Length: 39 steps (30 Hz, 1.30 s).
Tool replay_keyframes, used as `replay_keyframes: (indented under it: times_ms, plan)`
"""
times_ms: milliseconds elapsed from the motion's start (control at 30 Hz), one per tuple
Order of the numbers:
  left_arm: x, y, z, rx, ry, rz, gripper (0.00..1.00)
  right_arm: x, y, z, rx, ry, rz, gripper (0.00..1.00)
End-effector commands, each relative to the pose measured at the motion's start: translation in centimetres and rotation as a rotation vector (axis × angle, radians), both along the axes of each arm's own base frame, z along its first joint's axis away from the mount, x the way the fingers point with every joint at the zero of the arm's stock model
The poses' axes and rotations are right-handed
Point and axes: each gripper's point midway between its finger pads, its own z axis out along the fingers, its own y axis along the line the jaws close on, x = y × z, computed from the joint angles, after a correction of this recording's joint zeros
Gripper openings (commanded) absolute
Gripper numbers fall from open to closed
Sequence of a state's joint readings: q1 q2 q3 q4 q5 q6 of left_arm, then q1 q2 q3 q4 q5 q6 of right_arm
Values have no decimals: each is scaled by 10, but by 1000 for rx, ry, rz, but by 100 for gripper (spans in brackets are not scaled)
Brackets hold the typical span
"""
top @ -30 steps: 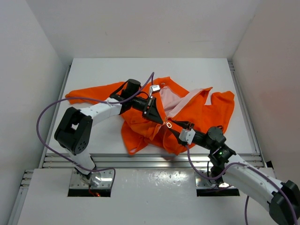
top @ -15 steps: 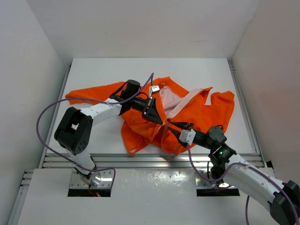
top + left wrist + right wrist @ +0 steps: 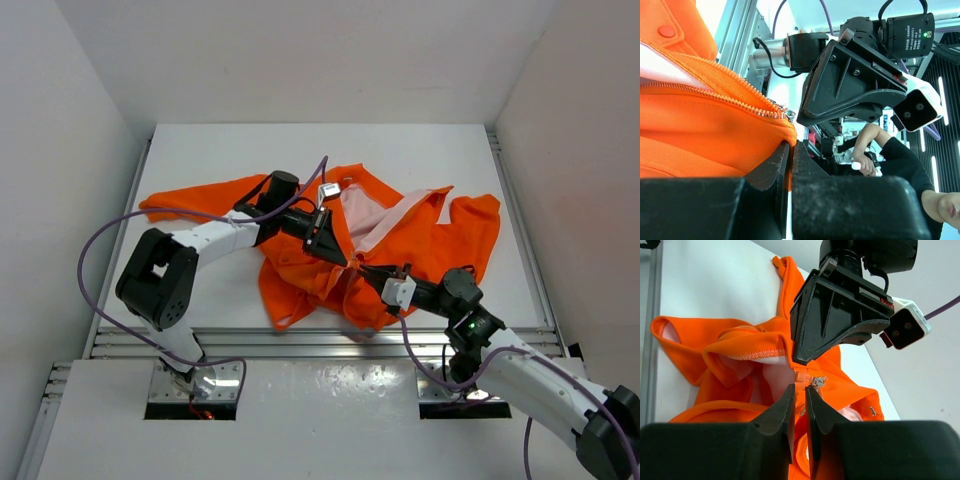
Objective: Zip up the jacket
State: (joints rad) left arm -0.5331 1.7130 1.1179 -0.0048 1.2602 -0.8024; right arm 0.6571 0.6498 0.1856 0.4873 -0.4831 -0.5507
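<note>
The orange jacket [image 3: 440, 230] lies crumpled mid-table with its pale lining [image 3: 360, 215] showing. My left gripper [image 3: 338, 255] is shut on the jacket's front edge just below the zipper's lower end; in the left wrist view [image 3: 791, 145] orange cloth is pinched between the pads, with the zipper teeth [image 3: 730, 97] and metal slider [image 3: 788, 115] just above. My right gripper [image 3: 366, 268] faces it from the right. In the right wrist view [image 3: 800, 388] its tips are closed to a narrow slit on the orange zipper-end strip [image 3: 801, 376], beside the slider [image 3: 817, 381].
The left gripper's black body [image 3: 840, 315] fills the space right above my right fingertips. One sleeve [image 3: 190, 200] spreads to the far left and another fold [image 3: 480, 225] to the right. The table's front rail [image 3: 300, 340] runs just below the jacket hem.
My right gripper has closed its fingers at the zipper end, close up against the left gripper. The left gripper has kept its hold and not moved.
</note>
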Motion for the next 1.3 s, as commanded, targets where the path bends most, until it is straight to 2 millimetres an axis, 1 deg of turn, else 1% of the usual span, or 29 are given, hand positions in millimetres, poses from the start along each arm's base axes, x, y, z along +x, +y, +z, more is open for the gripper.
replay_keyframes:
  times_ms: [0, 33, 67, 100, 167, 200, 233, 267, 300, 367, 400, 433, 467, 500, 533, 600, 633, 700, 733, 767, 833, 867, 933, 967, 1067, 1133, 1167, 1200, 1267]
  plan:
    - [1, 4, 8, -25, -15, 0, 0, -3, 5, 24, 30, -55, 33, 13]
    - [-1, 5, 10, -36, -19, -12, 0, -1, 5, 22, 25, -47, 27, 14]
    - [-1, 5, 12, -50, -32, -20, 0, -1, 5, 25, 32, -55, 22, 16]
    - [-3, 6, 16, -70, -73, -34, 0, 1, 3, 24, 30, -52, 9, 21]
    - [-5, 11, 20, -91, -115, -41, 0, 4, -1, 24, 29, -58, -25, 24]
    - [-6, 11, 24, -105, -152, -45, 0, 7, -5, 15, 6, -46, -50, 26]
    - [-9, 13, 31, -123, -179, -54, 0, 11, -9, 14, -3, -61, -78, 28]
    - [-11, 14, 33, -131, -174, -68, 0, 10, -10, 13, -4, -70, -80, 28]
    - [-14, 16, 37, -144, -191, -79, 0, 10, -12, 3, -21, -57, -88, 30]
    - [-19, 18, 39, -161, -182, -108, 0, 8, -13, -1, -26, -66, -82, 32]
    - [-22, 16, 39, -162, -181, -118, 0, 8, -14, -4, -31, -66, -80, 33]
    - [-24, 17, 41, -170, -177, -132, 0, 6, -13, -10, -43, -63, -75, 33]
    - [-26, 18, 41, -174, -174, -140, 0, 6, -14, -11, -40, -69, -76, 33]
    - [-30, 17, 38, -171, -155, -159, 0, 6, -13, -10, -35, -72, -70, 33]
    - [-31, 17, 37, -170, -158, -161, 0, 5, -12, -14, -41, -65, -65, 33]
    - [-37, 16, 42, -181, -151, -190, 0, 7, -11, -12, -34, -72, -67, 33]
    - [-38, 17, 38, -186, -150, -203, 0, 8, -10, -12, -30, -74, -67, 33]
    - [-41, 16, 43, -196, -162, -224, 0, 9, -9, -10, -21, -74, -67, 33]
    - [-42, 17, 39, -183, -135, -224, 0, 10, -7, -4, -5, -89, -65, 33]
    - [-43, 17, 36, -188, -130, -234, 0, 10, -6, -6, 0, -73, -64, 33]
    - [-42, 17, 40, -198, -137, -246, 0, 12, -4, -1, 18, -65, -63, 33]
    - [-44, 19, 37, -187, -95, -253, 0, 12, -3, 3, 29, -72, -61, 33]
    - [-44, 19, 34, -198, -99, -265, 0, 13, -3, 5, 36, -70, -59, 33]
    - [-44, 18, 31, -190, -81, -264, 0, 12, 0, 8, 48, -64, -51, 33]
    - [-41, 17, 31, -196, -79, -270, 0, 7, 5, 14, 64, -62, -23, 33]
    - [-40, 16, 29, -190, -65, -270, 0, 4, 7, 13, 63, -58, -9, 33]
    - [-40, 16, 32, -194, -75, -271, 0, 1, 8, 14, 65, -60, -3, 33]
    - [-38, 15, 28, -194, -76, -271, 0, 1, 9, 14, 65, -62, 0, 33]
    - [-39, 16, 28, -189, -65, -270, 0, 0, 10, 14, 62, -60, 3, 33]
